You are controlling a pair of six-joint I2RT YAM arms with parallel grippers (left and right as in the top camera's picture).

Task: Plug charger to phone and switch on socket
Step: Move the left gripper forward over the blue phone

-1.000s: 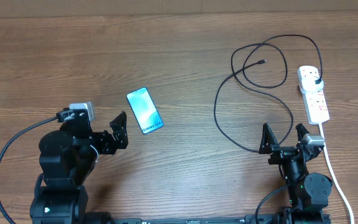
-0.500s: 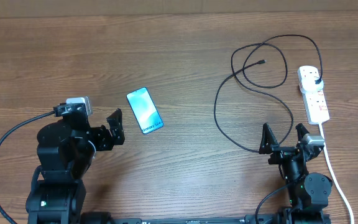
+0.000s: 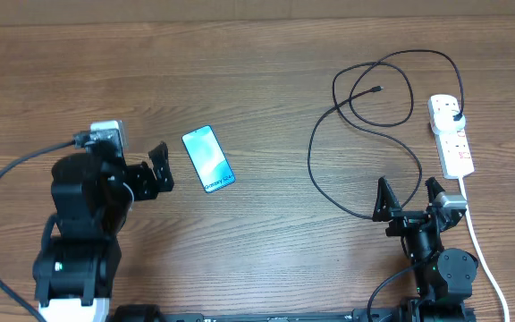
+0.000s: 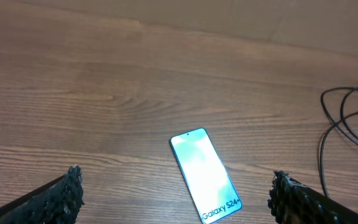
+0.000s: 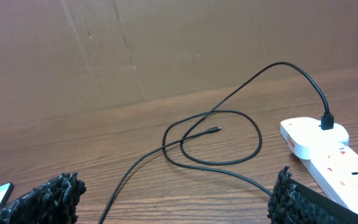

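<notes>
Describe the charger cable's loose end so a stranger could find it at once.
Find the white power strip near the right edge of the wooden table, a black plug in its far end. The thin black cable from that plug loops left of the strip, and the connector tip lies inside that loop. It is the cable's only free end, resting on bare wood.

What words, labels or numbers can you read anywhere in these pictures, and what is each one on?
"Galaxy S24", followed by a small mark I cannot make out: dark text at one end of the phone screen, seen from the left wrist.
Red print on the power strip: too small to read.
No other text shows.
</notes>
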